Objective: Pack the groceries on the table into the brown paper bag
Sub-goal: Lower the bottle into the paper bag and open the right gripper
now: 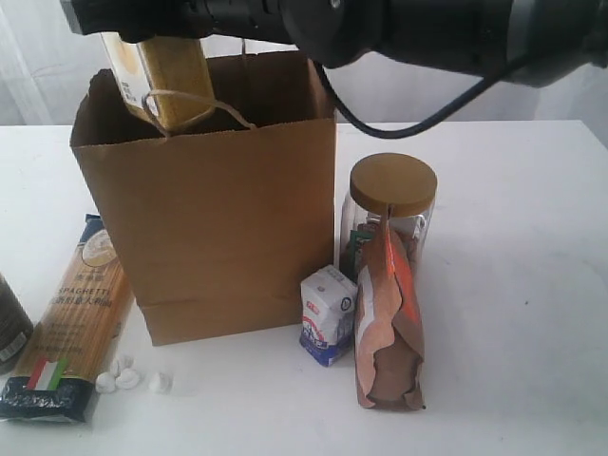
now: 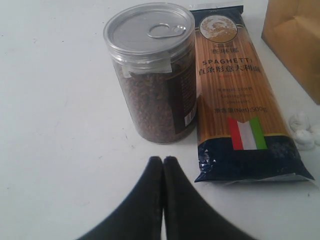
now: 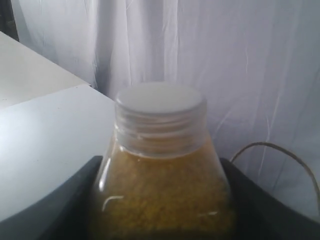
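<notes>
The brown paper bag (image 1: 204,228) stands open on the table (image 1: 513,285). My right arm (image 1: 399,28) reaches across the top, and my right gripper (image 3: 161,200) is shut on the yellow-filled bottle (image 1: 161,81) (image 3: 160,150). The bottle hangs over the left of the bag's mouth, white cap (image 3: 159,97) away from the fingers. The spaghetti packet (image 1: 71,318) (image 2: 235,95) lies left of the bag, beside the dark jar (image 2: 152,75) (image 1: 11,323). My left gripper (image 2: 163,161) is shut and empty, just short of the jar. Small white lumps (image 1: 128,378) lie near the packet's end.
Right of the bag stand the small white-blue carton (image 1: 328,315), the brown pouch (image 1: 388,328) and the gold-lidded glass jar (image 1: 392,190), close together. A twisted handle (image 1: 195,103) droops over the bag's front rim. A white curtain (image 3: 225,60) hangs behind.
</notes>
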### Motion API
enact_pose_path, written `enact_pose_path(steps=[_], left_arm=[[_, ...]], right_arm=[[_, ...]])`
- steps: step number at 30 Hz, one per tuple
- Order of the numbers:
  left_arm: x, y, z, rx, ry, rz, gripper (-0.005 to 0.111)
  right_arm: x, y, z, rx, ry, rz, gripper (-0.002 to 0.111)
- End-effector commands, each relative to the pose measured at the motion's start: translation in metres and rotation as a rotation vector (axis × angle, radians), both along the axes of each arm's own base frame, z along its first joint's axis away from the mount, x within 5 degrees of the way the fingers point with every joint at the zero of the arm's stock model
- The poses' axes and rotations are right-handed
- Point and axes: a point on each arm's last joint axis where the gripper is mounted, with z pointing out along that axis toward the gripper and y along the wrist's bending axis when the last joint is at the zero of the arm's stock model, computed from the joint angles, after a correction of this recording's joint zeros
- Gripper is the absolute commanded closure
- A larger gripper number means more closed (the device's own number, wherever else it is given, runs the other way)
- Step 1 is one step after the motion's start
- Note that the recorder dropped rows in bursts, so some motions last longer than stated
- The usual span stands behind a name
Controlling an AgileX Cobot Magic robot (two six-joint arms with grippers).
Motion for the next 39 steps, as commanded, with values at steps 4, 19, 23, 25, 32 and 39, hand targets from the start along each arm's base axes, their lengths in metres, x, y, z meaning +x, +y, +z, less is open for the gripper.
enact_pose_path(steps=[4,19,23,25,32,39], left_arm=[[0.0,0.0,-0.001,-0.01,0.008,0.008,0.107],[0.0,0.0,-0.001,-0.01,0.008,0.008,0.107],[0.0,0.0,-0.001,-0.01,0.008,0.008,0.107],[0.0,0.0,-0.001,-0.01,0.008,0.008,0.107],[0.0,0.0,-0.001,-0.01,0.008,0.008,0.107],[0.0,0.0,-0.001,-0.01,0.008,0.008,0.107]], right_arm=[[0.01,0.004,-0.004,0.045,-0.035,-0.018,0.108],[0.012,0.01,-0.037,-0.107,0.116,0.005,0.078],[0.013,0.011,-0.046,-0.142,0.152,0.009,0.076],[0.012,0.011,-0.049,-0.165,0.174,0.013,0.071],[0.011,0.011,-0.052,-0.189,0.199,0.018,0.046],[0.01,0.01,-0.054,-0.209,0.214,0.022,0.046]])
